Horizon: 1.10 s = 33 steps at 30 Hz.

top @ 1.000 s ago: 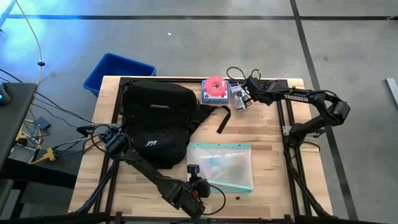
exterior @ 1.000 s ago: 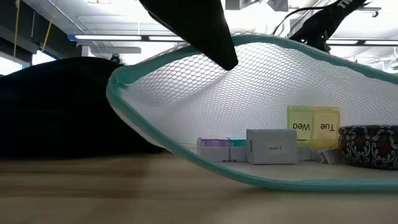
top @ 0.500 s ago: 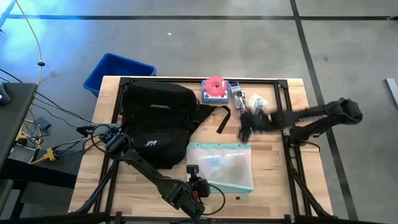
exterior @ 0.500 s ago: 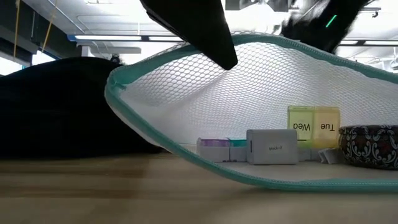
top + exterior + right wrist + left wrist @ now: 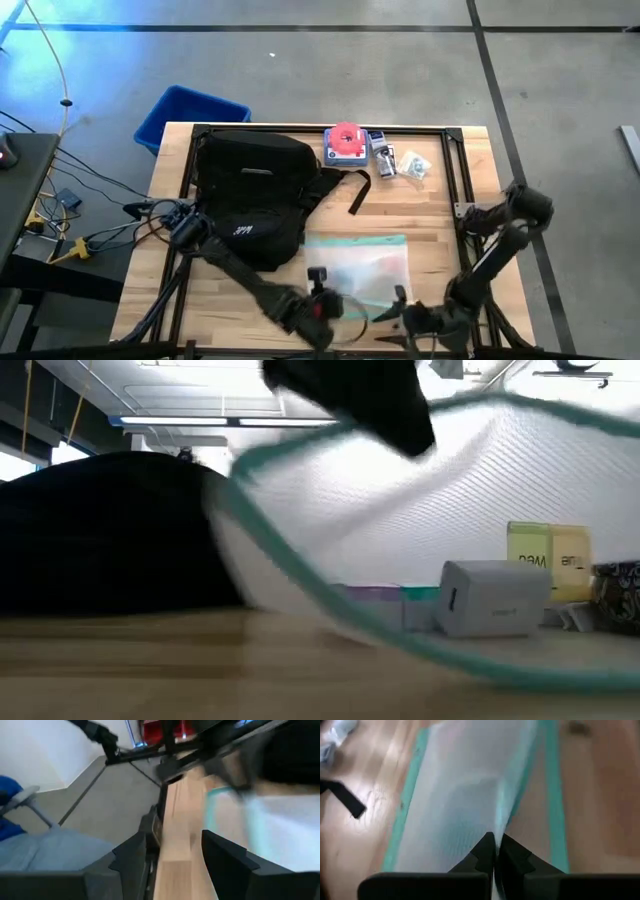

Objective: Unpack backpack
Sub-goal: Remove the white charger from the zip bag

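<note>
Wooden table (image 5: 440, 205) with black frame rails; on it lay the black backpack (image 5: 255, 195) at left, a teal-edged mesh pouch (image 5: 365, 270) near the front, and a pink-topped box (image 5: 345, 143) with small packets (image 5: 398, 162) at the back

The backpack (image 5: 255, 195) lies on the left half of the tabletop (image 5: 430, 215), with a bin (image 5: 185, 112) on the floor behind its far left corner. Right of the backpack, along the far edge, sit small items (image 5: 372, 150). A mesh pouch (image 5: 365, 268) lies near the front edge, the left tool (image 5: 318, 300) at its near edge and the right tool (image 5: 400, 315) just right of that.
</note>
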Tool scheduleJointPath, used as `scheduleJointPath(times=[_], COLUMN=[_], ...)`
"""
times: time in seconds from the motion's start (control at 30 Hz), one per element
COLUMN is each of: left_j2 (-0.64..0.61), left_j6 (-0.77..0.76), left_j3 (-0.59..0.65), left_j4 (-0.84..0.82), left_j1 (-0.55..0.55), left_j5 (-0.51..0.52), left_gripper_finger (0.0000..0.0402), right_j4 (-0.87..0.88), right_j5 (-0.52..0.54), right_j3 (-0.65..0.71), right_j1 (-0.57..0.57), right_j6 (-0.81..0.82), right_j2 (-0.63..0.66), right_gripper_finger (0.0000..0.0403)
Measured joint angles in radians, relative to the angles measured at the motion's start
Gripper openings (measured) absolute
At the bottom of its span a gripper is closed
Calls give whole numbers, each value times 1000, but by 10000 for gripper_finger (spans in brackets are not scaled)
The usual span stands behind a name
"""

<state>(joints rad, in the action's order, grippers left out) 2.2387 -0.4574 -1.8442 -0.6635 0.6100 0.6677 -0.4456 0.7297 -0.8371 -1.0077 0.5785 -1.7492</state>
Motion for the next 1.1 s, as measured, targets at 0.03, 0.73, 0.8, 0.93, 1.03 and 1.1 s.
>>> scheduleJointPath(times=[0.03,0.73,0.8,0.93,1.03,1.1], left_j2=[0,0,0,0,0,0], left_j6=[5,72,83,75,75,75], left_j3=[0,-1,-1,0,0,0], left_j4=[18,48,41,17,15,12], left_j1=[-4,17,18,18,18,18], left_j5=[0,9,9,10,10,8], left_gripper_finger=[0,0,0,0,0,0], right_j4=[-4,994,1017,1073,1104,1103], right_j5=[-26,-284,-369,-425,-426,-425], right_j3=[-2,-492,-491,-491,-491,-491], right_j1=[8,290,325,376,400,407], right_j6=[0,-44,-82,-108,-113,-134], right_j2=[-29,-207,-207,-207,-207,-213], right_gripper_finger=[176,258,285,320,327,327])
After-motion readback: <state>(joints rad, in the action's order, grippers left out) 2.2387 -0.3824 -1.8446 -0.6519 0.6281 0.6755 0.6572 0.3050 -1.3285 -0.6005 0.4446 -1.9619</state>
